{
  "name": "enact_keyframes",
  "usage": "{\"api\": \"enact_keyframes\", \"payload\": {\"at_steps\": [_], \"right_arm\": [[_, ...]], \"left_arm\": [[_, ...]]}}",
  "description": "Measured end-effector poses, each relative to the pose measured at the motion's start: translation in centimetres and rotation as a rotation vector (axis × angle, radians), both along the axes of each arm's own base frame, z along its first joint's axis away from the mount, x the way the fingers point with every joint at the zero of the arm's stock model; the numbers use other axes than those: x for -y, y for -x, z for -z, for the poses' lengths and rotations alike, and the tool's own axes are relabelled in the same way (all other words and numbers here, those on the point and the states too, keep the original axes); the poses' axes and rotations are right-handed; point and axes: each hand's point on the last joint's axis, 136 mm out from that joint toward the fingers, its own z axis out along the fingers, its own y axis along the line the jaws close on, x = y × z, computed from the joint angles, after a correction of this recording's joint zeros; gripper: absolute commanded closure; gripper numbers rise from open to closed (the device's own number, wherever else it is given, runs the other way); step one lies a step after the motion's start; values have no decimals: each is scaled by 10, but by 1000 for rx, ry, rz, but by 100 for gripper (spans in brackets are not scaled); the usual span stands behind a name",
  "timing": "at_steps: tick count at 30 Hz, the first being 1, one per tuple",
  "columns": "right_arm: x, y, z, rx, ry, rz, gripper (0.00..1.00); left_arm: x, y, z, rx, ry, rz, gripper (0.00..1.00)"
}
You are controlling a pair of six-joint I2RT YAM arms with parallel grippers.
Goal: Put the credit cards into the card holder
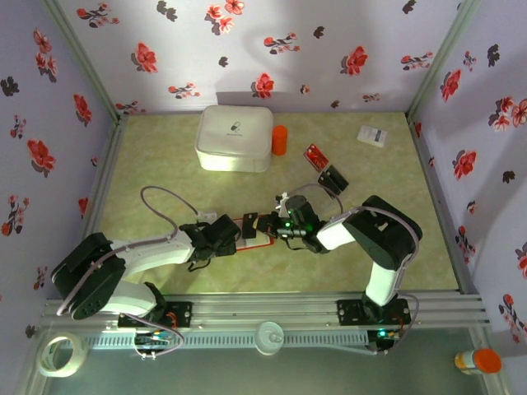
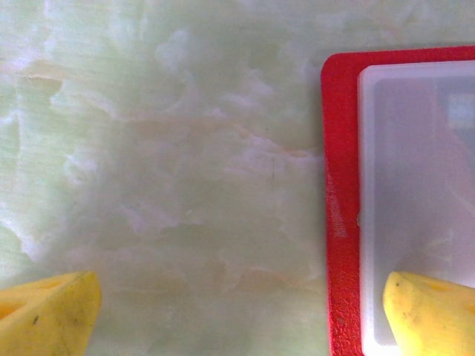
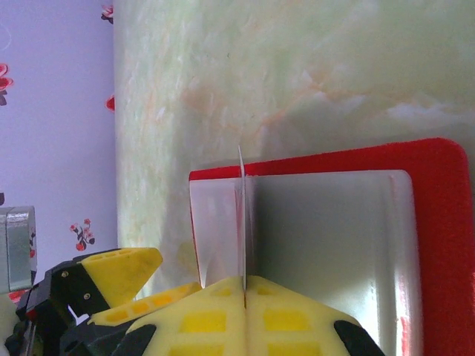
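Operator: Tape roll point(image 1: 62, 354) sits nearest in the top view, by the rail. Beyond the bases, my two arms meet mid-worktop point(image 1: 165, 156) over the card holder point(image 1: 262, 241): left pincer point(image 1: 237, 232) one side, right pincer point(image 1: 268, 227) the other.
Desk: Loose cards?
Operator: Red card point(image 1: 315, 155) and black card point(image 1: 333, 178) lie farther back on the right, well apart from the card holder.
Desk: Left wrist?
Operator: Left pincer point(image 2: 237, 319) spread wide. One fingertip point(image 2: 430, 311) is over the card holder's point(image 2: 341, 185) pale inside, the other over bare worktop. Contact I cannot tell.
Desk: Right wrist?
Operator: Right pincer point(image 3: 245, 297) is clamped on a credit card point(image 3: 241, 200), which I see edge-on, upright over the open card holder point(image 3: 438, 222). I cannot tell its colour.
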Motion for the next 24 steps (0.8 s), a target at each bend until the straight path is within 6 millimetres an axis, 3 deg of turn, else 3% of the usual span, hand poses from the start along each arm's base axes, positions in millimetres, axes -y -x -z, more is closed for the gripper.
{"api": "enact_keyframes", "payload": {"at_steps": [24], "right_arm": [[0,11,15,-27,63,-76,100]], "left_arm": [[0,0,0,1,2,-2,2]]}}
